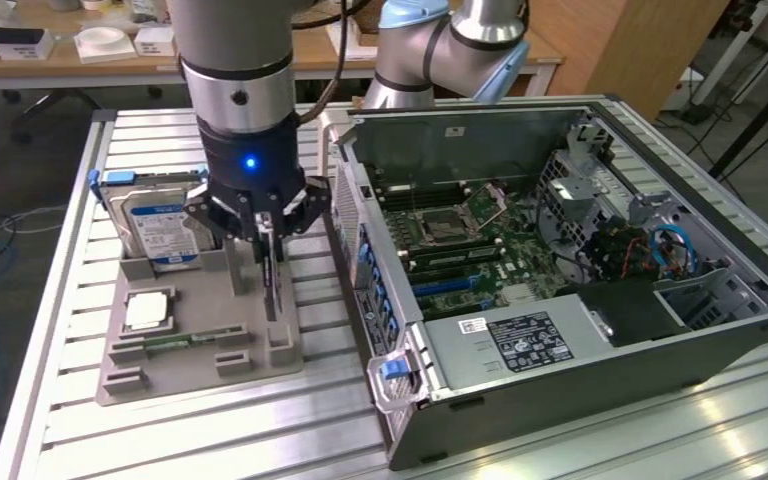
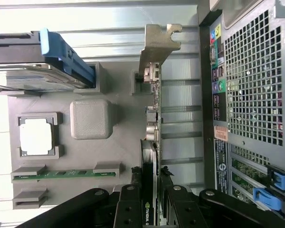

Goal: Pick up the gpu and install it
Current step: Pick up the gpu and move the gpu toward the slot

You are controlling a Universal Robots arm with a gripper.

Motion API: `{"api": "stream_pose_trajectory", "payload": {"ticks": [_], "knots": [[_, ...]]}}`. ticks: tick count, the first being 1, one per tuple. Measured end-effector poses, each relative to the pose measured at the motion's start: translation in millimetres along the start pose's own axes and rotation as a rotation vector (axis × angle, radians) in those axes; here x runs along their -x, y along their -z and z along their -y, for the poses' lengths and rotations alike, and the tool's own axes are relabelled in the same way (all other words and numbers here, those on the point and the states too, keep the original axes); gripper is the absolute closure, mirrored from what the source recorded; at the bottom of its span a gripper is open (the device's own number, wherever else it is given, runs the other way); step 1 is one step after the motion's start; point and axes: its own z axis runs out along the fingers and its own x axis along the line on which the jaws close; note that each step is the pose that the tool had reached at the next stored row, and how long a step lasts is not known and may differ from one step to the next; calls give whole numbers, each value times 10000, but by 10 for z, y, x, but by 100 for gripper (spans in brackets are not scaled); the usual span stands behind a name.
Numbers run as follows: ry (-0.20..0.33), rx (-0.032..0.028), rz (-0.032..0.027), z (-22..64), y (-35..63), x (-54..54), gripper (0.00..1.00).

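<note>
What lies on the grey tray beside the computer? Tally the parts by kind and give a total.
Hard drive: 1
Graphics card: 0
Processor chip: 1
Memory stick: 1
Total: 3

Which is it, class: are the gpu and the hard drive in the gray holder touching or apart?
Apart. The wrist view shows a bare stretch of the gray holder between the gpu and the hard drive.

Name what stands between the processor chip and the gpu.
A raised gray block, between the processor chip and the gpu; the wrist view shows it.
</note>
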Motion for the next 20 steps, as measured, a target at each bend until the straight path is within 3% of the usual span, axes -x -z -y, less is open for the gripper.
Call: {"api": "stream_pose_trajectory", "payload": {"ticks": [4, 16, 20], "knots": [[0, -1, -2, -3, 110, 3, 74], [0, 0, -1, -3, 111, 3, 74], [0, 0, -1, -6, 182, 5, 74]]}}
